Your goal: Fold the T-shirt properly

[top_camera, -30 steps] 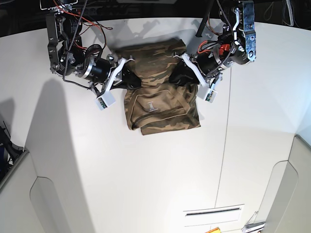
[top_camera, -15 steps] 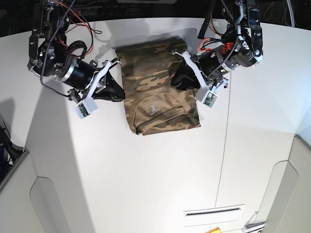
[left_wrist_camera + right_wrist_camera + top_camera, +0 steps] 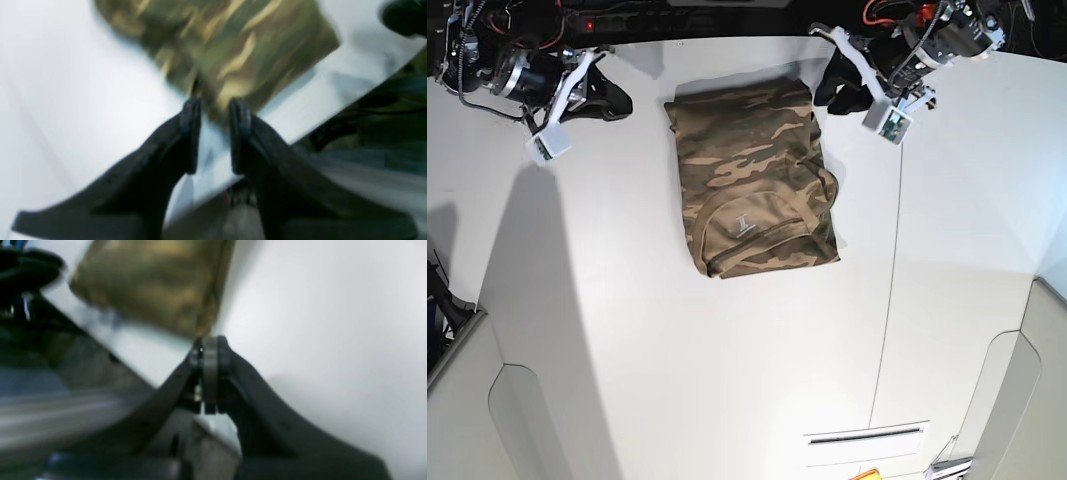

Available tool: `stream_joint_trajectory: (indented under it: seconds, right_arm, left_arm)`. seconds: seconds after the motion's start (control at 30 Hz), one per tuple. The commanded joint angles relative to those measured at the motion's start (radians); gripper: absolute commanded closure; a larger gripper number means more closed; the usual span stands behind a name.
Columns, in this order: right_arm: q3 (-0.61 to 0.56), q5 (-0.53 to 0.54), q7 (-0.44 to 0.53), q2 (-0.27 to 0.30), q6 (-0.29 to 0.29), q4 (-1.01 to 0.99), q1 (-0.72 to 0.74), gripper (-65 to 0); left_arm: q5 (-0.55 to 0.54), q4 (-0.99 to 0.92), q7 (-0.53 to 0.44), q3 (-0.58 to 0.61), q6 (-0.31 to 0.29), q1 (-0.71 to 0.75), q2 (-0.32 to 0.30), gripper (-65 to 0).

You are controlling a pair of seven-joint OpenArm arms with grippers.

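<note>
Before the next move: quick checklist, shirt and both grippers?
1. T-shirt folded into a compact rectangle on the table: ok.
2. Collar side on top, toward the near edge: ok.
3. Right edge flush: not ok, a bulge of cloth sticks out midway.
4. Left gripper empty, jaws apart, clear of the cloth: ok.
5. Right gripper shut, nothing held: ok.
6. Both arms off the shirt, near the table's far edge: ok.
</note>
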Motion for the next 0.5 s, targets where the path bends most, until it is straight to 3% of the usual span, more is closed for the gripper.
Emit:
stream_joint_trajectory:
  seconds: [0.0, 0.17, 0.47]
  right_arm:
    - [0.005, 0.035, 0.004, 0.029, 0.007, 0.016, -0.027, 0.0]
    - [0.005, 0.076, -0.007, 0.111, 0.011, 0.016, -0.132, 0.0]
    - [-0.059, 0.058, -0.006, 0.226, 0.01, 0.014, -0.277, 0.0]
  left_arm:
    - [-0.016, 0.029, -0.005, -0.021, -0.008, 0.044, -0.001, -16.1]
    - [-0.079, 0.032, 0.023, -0.101, -0.019, 0.194, -0.026, -16.1]
    - [-0.076, -0.044, 0.027, -0.103, -0.015, 0.387, -0.131, -16.1]
